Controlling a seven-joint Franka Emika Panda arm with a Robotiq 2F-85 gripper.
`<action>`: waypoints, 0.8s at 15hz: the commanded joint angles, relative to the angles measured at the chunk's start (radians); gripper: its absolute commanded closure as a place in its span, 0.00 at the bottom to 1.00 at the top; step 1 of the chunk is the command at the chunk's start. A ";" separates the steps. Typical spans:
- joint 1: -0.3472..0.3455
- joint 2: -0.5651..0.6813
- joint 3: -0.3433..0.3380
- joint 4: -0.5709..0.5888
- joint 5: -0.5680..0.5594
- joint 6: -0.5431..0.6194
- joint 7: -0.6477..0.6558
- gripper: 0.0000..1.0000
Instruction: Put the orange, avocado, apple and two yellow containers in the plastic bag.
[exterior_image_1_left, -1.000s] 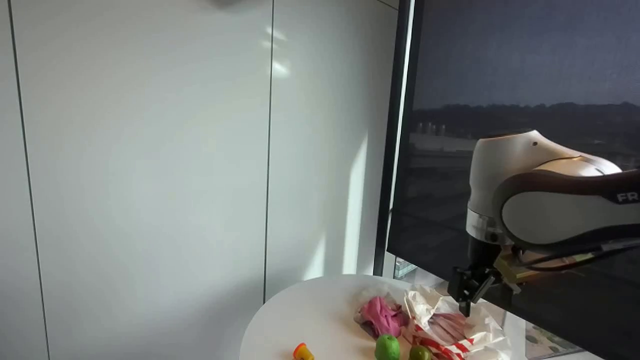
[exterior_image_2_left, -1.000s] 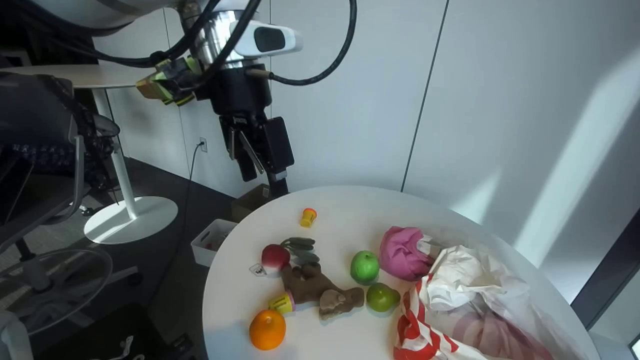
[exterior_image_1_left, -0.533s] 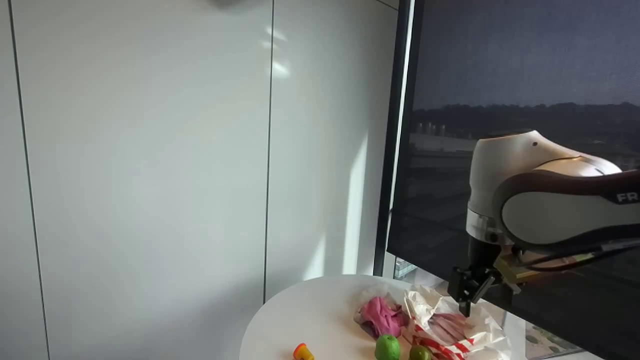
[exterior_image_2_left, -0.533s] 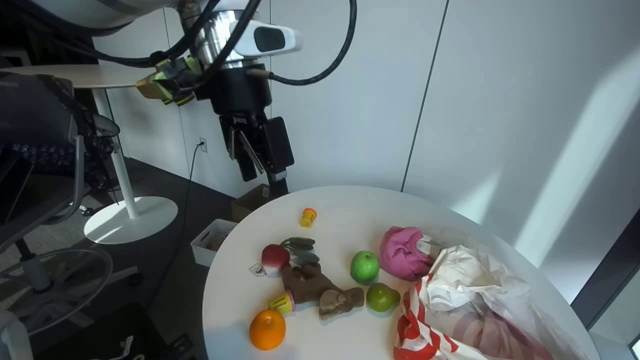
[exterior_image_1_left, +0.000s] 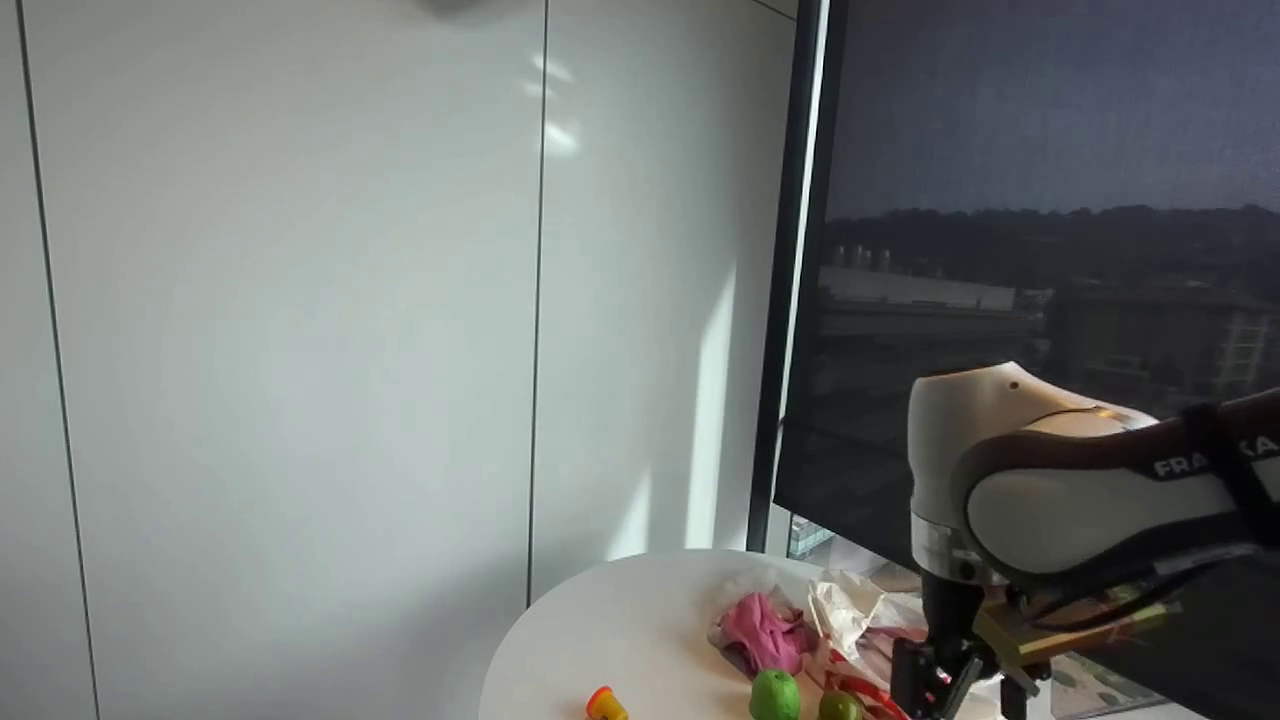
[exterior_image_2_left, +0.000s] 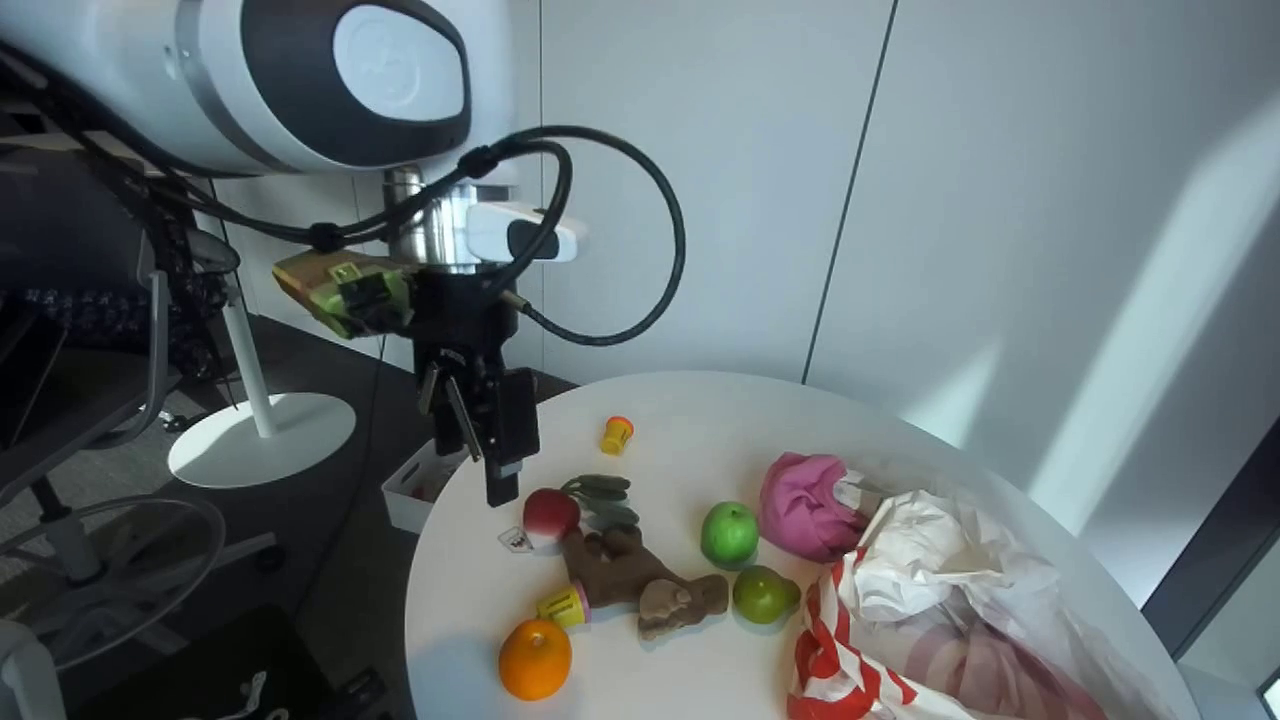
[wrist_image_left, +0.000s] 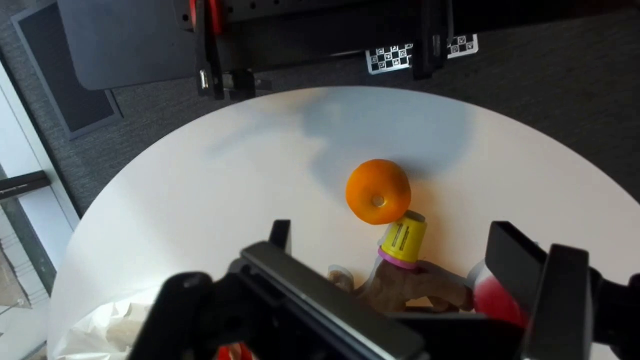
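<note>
- Spread wide: gripper (wrist_image_left: 397, 247) with two blocky black fingers (wrist_image_left: 560, 290), flat-faced, a clear gap between; above the table (exterior_image_2_left: 685, 430), toward ten o'clock from the plush (exterior_image_2_left: 615, 580) in an exterior view.
- Same view and same centre for every direction below: one plush, brown, soft-looking and lumpy, with a tan patch; on one smooth, white, round table.
- At eight o'clock, one orange (exterior_image_2_left: 535, 660): round, bright, with a small dimple; on the table, clear of the bag (exterior_image_2_left: 825, 655).
- Between eight and nine, just beside the orange, one pink-rimmed container (exterior_image_2_left: 560, 607): tapered yellow cup, dark print, on its side, rim toward the plush.
- At twelve, apart from the rest, one orange-rimmed container (exterior_image_2_left: 616, 440): same tapered shape, same yellow; two such cups in all.
- At two, one apple (exterior_image_2_left: 730, 535): round, bright green.
- At three, just beside the apple, one avocado (exterior_image_2_left: 763, 595): olive green, narrowing at one end.
- Also near two but farther out, one bundle (exterior_image_2_left: 800, 510): bright pink, crumpled into deep folds, close to the bag; impossible to tell whether joined to it.
- Toward three, farthest out, one bag: thin see-through film with pink-red folds, crumpled white, bold red stripes; outline irregular, cut off by the lower edge of that view.
- At ten, one red ball (exterior_image_2_left: 550, 513), paler at one end; beside it dark green leaves (exterior_image_2_left: 600, 488), long and narrow, too blurred to count; one white diamond tag (exterior_image_2_left: 515, 541).
</note>
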 joint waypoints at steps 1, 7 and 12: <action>0.084 0.134 -0.031 -0.021 0.115 0.089 -0.036 0.00; 0.195 0.342 0.004 -0.044 0.275 0.375 -0.077 0.00; 0.164 0.564 0.032 -0.047 0.086 0.592 0.027 0.00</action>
